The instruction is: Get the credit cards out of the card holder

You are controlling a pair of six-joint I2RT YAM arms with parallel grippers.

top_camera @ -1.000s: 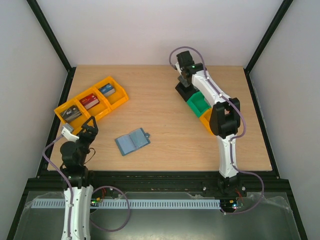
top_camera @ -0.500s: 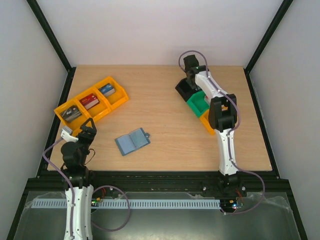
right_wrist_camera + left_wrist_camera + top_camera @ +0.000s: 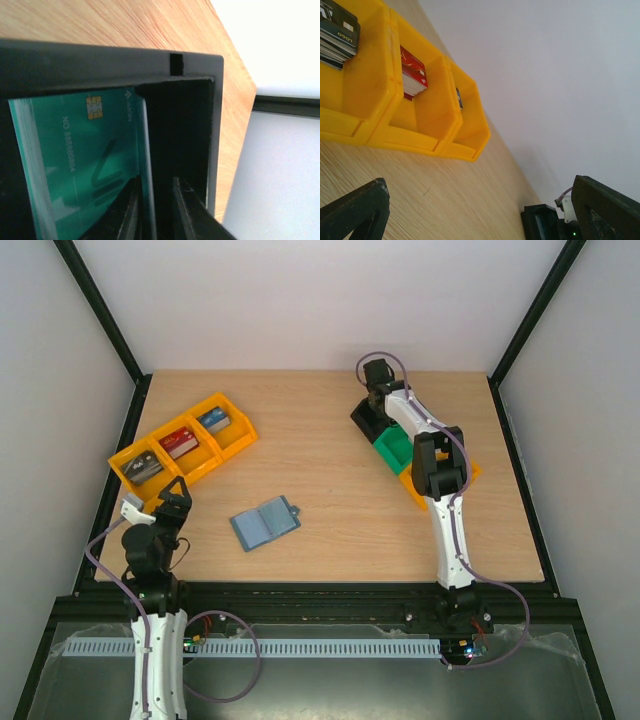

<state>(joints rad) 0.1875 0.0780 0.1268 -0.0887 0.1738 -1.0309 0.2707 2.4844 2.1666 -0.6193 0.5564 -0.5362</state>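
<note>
- Credit card [image 3: 75, 150], teal with a chip, stands on edge inside the black tray [image 3: 100, 62]. Its white edge sits in the slim gap of the right gripper [image 3: 155, 202], whose fingers are barely parted.
- Card holder [image 3: 265, 524] lies open, well apart from the black tray, to its near left.
- Left gripper [image 3: 477, 192], spread wide, hovers farther from that tray.
- A second ago the right gripper stood above the tray; the holder has not moved.

Pale wooden table [image 3: 330, 440] enclosed by plain white walls [image 3: 300, 300].
</note>
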